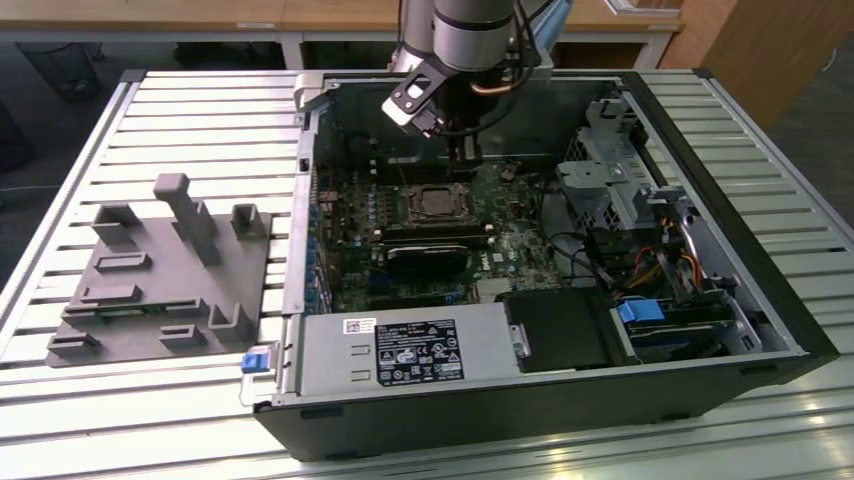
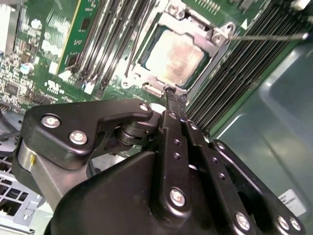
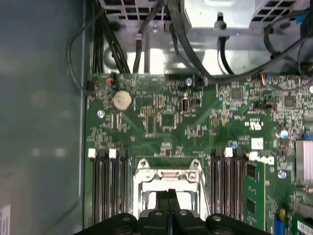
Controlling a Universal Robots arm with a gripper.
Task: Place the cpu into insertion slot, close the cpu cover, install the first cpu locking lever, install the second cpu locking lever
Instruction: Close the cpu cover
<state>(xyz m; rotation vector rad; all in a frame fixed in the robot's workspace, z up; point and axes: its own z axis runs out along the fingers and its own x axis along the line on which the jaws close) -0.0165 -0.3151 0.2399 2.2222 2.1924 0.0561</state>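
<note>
Here, the gripper (image 2: 174, 94), fingers pressed together and holding nothing, hangs at the edge of the closed cpu cover (image 2: 213, 38); the cpu (image 2: 173, 58) lies seated beneath its window.

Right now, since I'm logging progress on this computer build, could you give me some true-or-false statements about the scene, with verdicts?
1. The chip is seated in the green board. True.
2. The cover frame stands raised, clear of the chip. False: it lies flat around the chip.
3. The tool hangs close beside the chip, fingers together. True.
4. The grey holder stands inside the computer case. False: it rests on the slatted table, to the exterior view's left of the computer case.
</note>
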